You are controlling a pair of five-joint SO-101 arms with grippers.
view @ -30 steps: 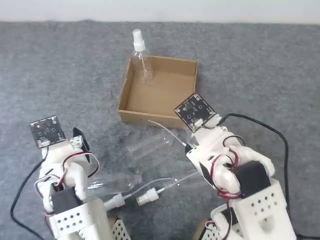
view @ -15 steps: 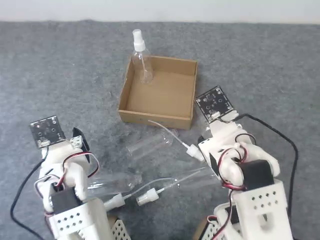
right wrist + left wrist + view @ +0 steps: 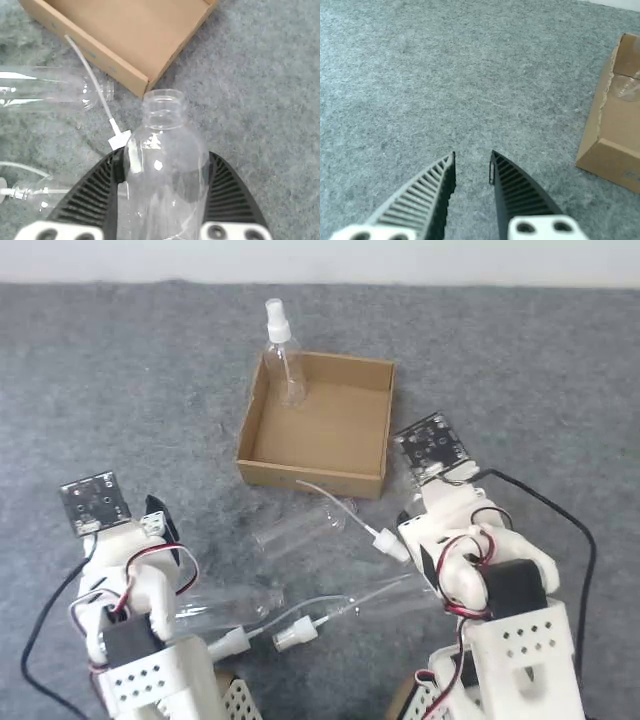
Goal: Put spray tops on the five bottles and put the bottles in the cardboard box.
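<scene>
Clear bottle (image 3: 167,165), neck open and uncapped, is clamped in my right claw (image 3: 166,159), just off the near right corner of the cardboard box (image 3: 100,55). Over the last second my right arm has swung right, away from the box's near wall, then slowed. This uncovers a loose spray top (image 3: 119,140) lying just left of the bottle, probably the next pairing. My left claw (image 3: 472,165) is apart and empty over the grey carpet (image 3: 470,75), near left. One capped bottle (image 3: 285,360) stands in the box.
</scene>
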